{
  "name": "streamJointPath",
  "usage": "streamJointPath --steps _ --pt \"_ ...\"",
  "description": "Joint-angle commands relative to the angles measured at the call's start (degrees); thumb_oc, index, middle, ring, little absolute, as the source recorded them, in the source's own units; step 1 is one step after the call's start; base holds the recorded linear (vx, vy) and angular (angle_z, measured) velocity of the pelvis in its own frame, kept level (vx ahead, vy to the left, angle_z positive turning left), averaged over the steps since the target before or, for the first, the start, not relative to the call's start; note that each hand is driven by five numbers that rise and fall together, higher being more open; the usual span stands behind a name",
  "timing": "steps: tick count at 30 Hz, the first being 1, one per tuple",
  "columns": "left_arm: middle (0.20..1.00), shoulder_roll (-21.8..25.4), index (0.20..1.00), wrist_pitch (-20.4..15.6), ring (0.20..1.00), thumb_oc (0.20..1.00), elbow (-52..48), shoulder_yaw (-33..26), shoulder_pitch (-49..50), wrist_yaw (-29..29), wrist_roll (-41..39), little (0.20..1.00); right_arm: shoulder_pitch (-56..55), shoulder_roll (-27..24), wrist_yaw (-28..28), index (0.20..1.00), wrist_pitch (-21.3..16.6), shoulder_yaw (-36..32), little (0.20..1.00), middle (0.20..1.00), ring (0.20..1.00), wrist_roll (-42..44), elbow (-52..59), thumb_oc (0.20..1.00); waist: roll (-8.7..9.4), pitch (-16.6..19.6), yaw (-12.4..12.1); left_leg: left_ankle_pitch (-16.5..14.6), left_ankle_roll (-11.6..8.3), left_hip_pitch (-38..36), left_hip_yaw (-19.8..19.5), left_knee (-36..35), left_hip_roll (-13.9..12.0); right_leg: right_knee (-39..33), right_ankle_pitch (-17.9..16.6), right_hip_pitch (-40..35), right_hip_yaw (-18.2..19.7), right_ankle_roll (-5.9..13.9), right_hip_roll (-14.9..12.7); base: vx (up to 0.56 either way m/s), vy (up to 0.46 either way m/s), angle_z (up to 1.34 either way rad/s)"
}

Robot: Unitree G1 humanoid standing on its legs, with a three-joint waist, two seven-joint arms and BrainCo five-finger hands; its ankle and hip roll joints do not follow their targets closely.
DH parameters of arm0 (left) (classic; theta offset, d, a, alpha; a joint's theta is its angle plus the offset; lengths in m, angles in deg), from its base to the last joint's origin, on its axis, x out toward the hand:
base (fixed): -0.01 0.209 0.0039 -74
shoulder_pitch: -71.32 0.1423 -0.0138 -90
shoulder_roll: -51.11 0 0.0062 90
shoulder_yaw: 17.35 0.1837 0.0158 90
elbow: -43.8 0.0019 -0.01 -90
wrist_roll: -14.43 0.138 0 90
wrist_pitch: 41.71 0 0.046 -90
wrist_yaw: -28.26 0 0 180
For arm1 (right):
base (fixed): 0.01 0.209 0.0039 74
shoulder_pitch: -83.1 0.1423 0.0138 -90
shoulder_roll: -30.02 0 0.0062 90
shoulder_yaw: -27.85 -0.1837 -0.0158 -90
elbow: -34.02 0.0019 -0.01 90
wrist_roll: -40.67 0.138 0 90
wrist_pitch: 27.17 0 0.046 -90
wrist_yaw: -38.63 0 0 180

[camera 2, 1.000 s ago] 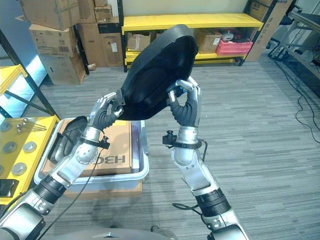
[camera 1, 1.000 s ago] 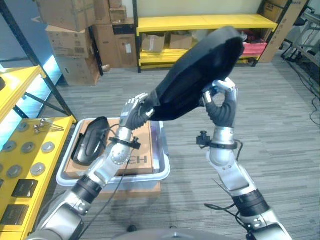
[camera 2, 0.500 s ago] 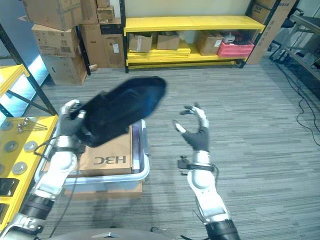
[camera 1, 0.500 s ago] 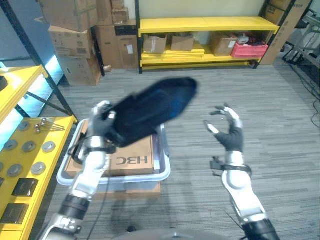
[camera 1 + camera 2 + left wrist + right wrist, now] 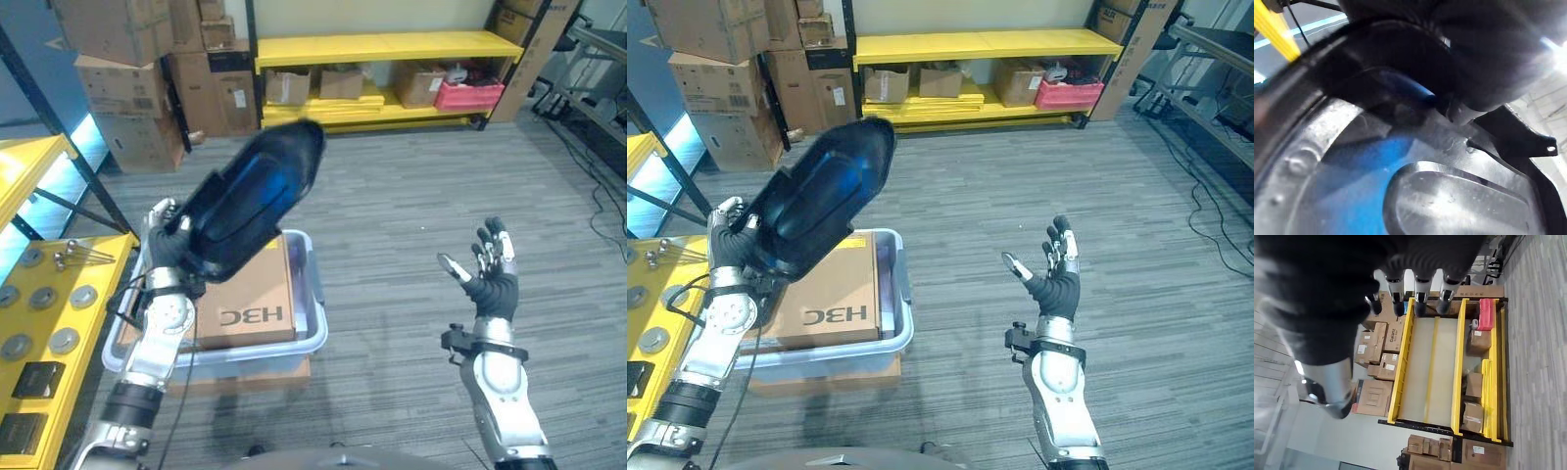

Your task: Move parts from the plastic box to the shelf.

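Left hand (image 5: 168,257) was gripping the big black part (image 5: 250,199), held up over the plastic box (image 5: 312,294) on the left. Right hand (image 5: 487,281) was off to the right, fingers spread, holding nothing.

Big glossy black molded part (image 5: 247,201) is up in the air, tilted, over the clear plastic box (image 5: 312,323); yellow shelf (image 5: 44,343) sits just beside it.
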State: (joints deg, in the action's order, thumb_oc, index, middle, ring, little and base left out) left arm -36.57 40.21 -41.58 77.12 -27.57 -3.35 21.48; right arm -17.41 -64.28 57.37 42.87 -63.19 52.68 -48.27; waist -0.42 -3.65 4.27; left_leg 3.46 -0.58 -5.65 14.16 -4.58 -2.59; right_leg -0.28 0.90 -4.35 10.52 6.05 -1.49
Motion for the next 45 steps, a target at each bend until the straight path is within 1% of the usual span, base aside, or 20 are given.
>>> streamJointPath --steps 1,14,17,21,22,23,25,26,27,28,29,32,34,36,38,39,40,41,43,45 --pt "0.2 1.3 0.2 -7.6 0.2 0.2 -3.4 -2.9 -4.8 -0.8 -6.5 0.2 1.1 -0.3 -1.5 1.0 -2.5 -1.4 1.0 1.0 1.0 0.5 2.1 1.0 0.38 1.8 -2.1 -10.5 -4.15 -6.6 0.3 3.2 -4.4 8.4 5.5 5.8 -5.3 4.27 -3.0 0.0 0.0 0.0" --pt "0.2 0.8 0.2 -11.1 0.2 0.2 -12.6 -11.1 6.1 0.8 -13.0 0.2 4.9 -2.8 -9.4 1.0 -0.8 4.5 1.0 1.0 1.0 5.9 2.2 1.0 1.39 -0.1 -6.8 -10.7 -4.7 -4.4 -3.0 6.3 -5.4 10.2 7.0 5.8 -7.4 3.06 -3.1 0.0 -0.05 0.12" --pt "0.2 0.8 0.2 -12.7 0.2 0.2 -15.2 -13.2 8.3 0.5 -13.6 0.2 10.0 -4.4 -11.7 1.0 0.2 9.3 1.0 1.0 1.0 5.8 0.9 1.0 1.85 -2.4 -10.3 -10.0 -5.22 -1.5 -7.9 8.9 -6.0 15.0 9.0 6.5 -11.0 1.55 -4.0 -0.04 -0.088 0.8" --pt "0.2 0.4 0.2 -13.2 0.2 0.2 -16.0 -13.4 8.8 0.6 -14.2 0.2 12.1 -4.2 -12.3 1.0 0.3 11.3 1.0 1.0 1.0 6.6 -0.3 1.0 2.23 -3.3 -12.0 -8.6 -6.05 1.3 -12.8 9.1 -5.8 16.3 10.1 7.1 -15.0 1.04 -5.4 -0.07 -0.085 0.87" --pt "0.2 -0.3 0.2 -13.5 0.2 0.2 -15.9 -12.9 8.4 0.2 -14.4 0.2 12.8 -4.0 -12.2 1.0 0.7 12.0 1.0 1.0 1.0 6.4 -1.5 1.0 2.42 -3.8 -13.4 -7.8 -7.0 3.7 -16.2 9.2 -5.6 17.2 11.1 6.1 -19.9 0.83 -7.3 -0.03 -0.077 1.61" --pt "0.2 -0.4 0.2 -13.6 0.2 0.2 -15.6 -12.5 8.2 -0.2 -14.4 0.2 13.0 -4.2 -11.9 1.0 0.8 12.0 1.0 1.0 1.0 6.1 -1.8 1.0 2.48 -3.8 -13.0 -7.4 -7.14 5.0 -16.2 9.1 -5.9 17.0 11.5 5.3 -22.5 0.94 -8.3 -0.02 -0.062 1.98" --pt "0.2 -0.6 0.2 -14.2 0.2 0.2 -14.9 -11.6 7.6 -1.0 -14.3 0.2 13.4 -4.5 -11.8 1.0 1.0 12.7 1.0 1.0 1.0 5.5 -2.5 1.0 2.34 -3.9 -11.7 -5.9 -7.0 7.8 -10.5 9.7 -7.7 16.2 11.5 3.5 -27.3 1.38 -10.1 0.01 0.064 2.91" --pt "0.2 -0.7 0.2 -14.8 0.2 0.2 -15.2 -10.8 7.5 -1.0 -15.0 0.2 13.2 -4.8 -10.8 1.0 1.2 12.9 1.0 1.0 1.0 3.8 -1.4 1.0 1.81 -3.5 -10.6 -4.9 -6.61 8.7 -2.2 9.6 -9.4 14.6 10.6 2.1 -31.1 1.7 -10.9 0.05 0.129 3.33" --pt "0.2 -0.8 0.2 -15.0 0.2 0.2 -15.3 -10.3 7.6 -0.7 -15.6 0.2 12.8 -4.8 -10.4 1.0 1.1 12.6 1.0 1.0 1.0 3.2 -0.7 1.0 1.59 -3.3 -10.3 -4.7 -6.69 8.7 1.2 9.6 -10.0 13.8 10.4 1.0 -32.7 1.89 -11.4 0.05 0.104 2.77" --pt "0.2 -0.8 0.2 -15.0 0.2 0.2 -15.3 -10.3 7.7 -0.7 -15.6 0.2 12.8 -4.8 -10.4 1.0 1.1 12.6 1.0 1.0 1.0 3.1 -0.7 1.0 1.56 -3.3 -10.2 -4.7 -6.7 8.6 1.1 9.6 -10.0 13.6 10.3 0.8 -32.8 1.9 -11.3 0.15 0.167 1.79" --pt "0.2 -1.1 0.2 -15.2 0.2 0.2 -15.2 -9.4 7.8 -1.0 -16.1 0.2 12.1 -4.6 -9.2 1.0 0.9 11.8 1.0 1.0 1.0 2.8 0.9 1.0 1.01 -2.5 -10.0 -4.3 -6.7 9.6 4.7 10.0 -10.0 11.5 9.0 -1.1 -35.4 2.53 -12.4 0.11 0.127 1.36" --pt "0.2 -1.0 0.2 -15.4 0.2 0.2 -15.3 -8.9 7.8 -2.6 -15.7 0.2 13.1 -3.8 -7.8 1.0 0.9 12.0 1.0 1.0 1.0 2.7 1.5 1.0 0.85 -2.2 -10.5 -5.1 -6.39 11.2 2.5 10.8 -7.6 8.8 7.6 -3.2 -35.9 3.47 -13.7 0.23 0.232 0.88" --pt "0.2 -0.8 0.2 -15.7 0.2 0.2 -16.3 -8.5 7.9 -3.1 -14.8 0.2 15.0 -3.2 -7.2 1.0 0.6 12.8 1.0 1.0 1.0 2.6 1.3 1.0 1.51 -2.0 -11.1 -7.4 -5.03 12.6 1.5 13.3 -5.0 8.0 4.7 -4.3 -35.5 4.61 -16.3 0.23 0.268 0.03" --pt "0.2 0.0 0.2 -16.1 0.2 0.2 -16.8 -7.2 6.8 -3.4 -14.1 0.2 16.6 -2.7 -6.4 1.0 1.0 13.7 1.0 1.0 1.0 1.4 0.8 1.0 2.34 -1.8 -11.6 -10.6 -2.74 13.4 1.6 16.1 -1.6 9.5 -1.9 -4.9 -34.5 5.99 -20.9 0.25 0.29 -0.06" --pt "0.2 0.3 0.2 -16.1 0.2 0.2 -16.9 -7.0 6.5 -3.3 -14.3 0.2 17.0 -2.4 -6.1 1.0 1.3 13.8 1.0 1.0 1.0 1.1 0.8 1.0 2.5 -1.9 -11.6 -11.4 -1.81 13.4 1.3 16.8 -0.2 10.6 -4.2 -4.4 -33.6 6.13 -22.5 0.15 0.222 0.12" --pt "0.2 0.7 0.2 -16.1 0.2 0.2 -17.3 -6.7 6.2 -3.9 -13.3 0.2 17.4 -2.3 -5.7 1.0 1.5 13.9 1.0 1.0 1.0 0.3 0.9 1.0 2.64 -2.2 -11.3 -12.8 -0.52 13.5 1.0 17.8 1.8 13.3 -9.3 -3.3 -31.5 6.56 -24.9 0.28 0.366 0.41" --pt "0.2 2.1 0.2 -16.5 0.2 0.2 -17.2 -5.9 4.8 -4.0 -12.5 0.2 16.9 -2.0 -5.0 1.0 1.4 13.2 1.0 1.0 1.0 -0.5 1.5 1.0 2.56 -2.6 -10.6 -14.0 0.9 12.8 -0.2 18.0 4.0 15.8 -15.2 -2.1 -25.6 7.05 -25.3 0.45 0.388 0.89" --pt "0.2 3.1 0.2 -17.0 0.2 0.2 -16.5 -4.2 2.7 -3.2 -12.5 0.2 14.8 -1.7 -4.9 1.0 0.9 12.0 1.0 1.0 1.0 -0.6 2.2 1.0 1.61 -2.3 -8.3 -13.8 1.38 10.1 -2.8 15.1 4.8 18.9 -12.5 0.5 -14.4 5.73 -19.1 0.37 0.251 1.21" --pt "0.2 3.1 0.2 -17.0 0.2 0.2 -16.4 -4.2 2.6 -3.2 -12.6 0.2 14.8 -1.7 -4.9 1.0 0.9 12.0 1.0 1.0 1.0 -0.6 2.3 1.0 1.61 -2.1 -8.6 -13.6 1.35 10.2 -2.6 14.8 4.7 19.0 -12.5 1.0 -14.1 5.66 -19.0 0.18 0.074 0.76" --pt "0.2 3.6 0.2 -16.8 0.2 0.2 -15.4 -3.7 1.5 -2.4 -12.5 0.2 13.0 -1.5 -5.4 1.0 0.7 11.1 1.0 1.0 1.0 -0.5 2.5 1.0 0.66 -1.7 -7.8 -13.2 1.37 8.4 -4.8 12.0 4.7 19.1 -5.5 4.5 -8.1 5.43 -13.3 0.37 0.088 0.73"
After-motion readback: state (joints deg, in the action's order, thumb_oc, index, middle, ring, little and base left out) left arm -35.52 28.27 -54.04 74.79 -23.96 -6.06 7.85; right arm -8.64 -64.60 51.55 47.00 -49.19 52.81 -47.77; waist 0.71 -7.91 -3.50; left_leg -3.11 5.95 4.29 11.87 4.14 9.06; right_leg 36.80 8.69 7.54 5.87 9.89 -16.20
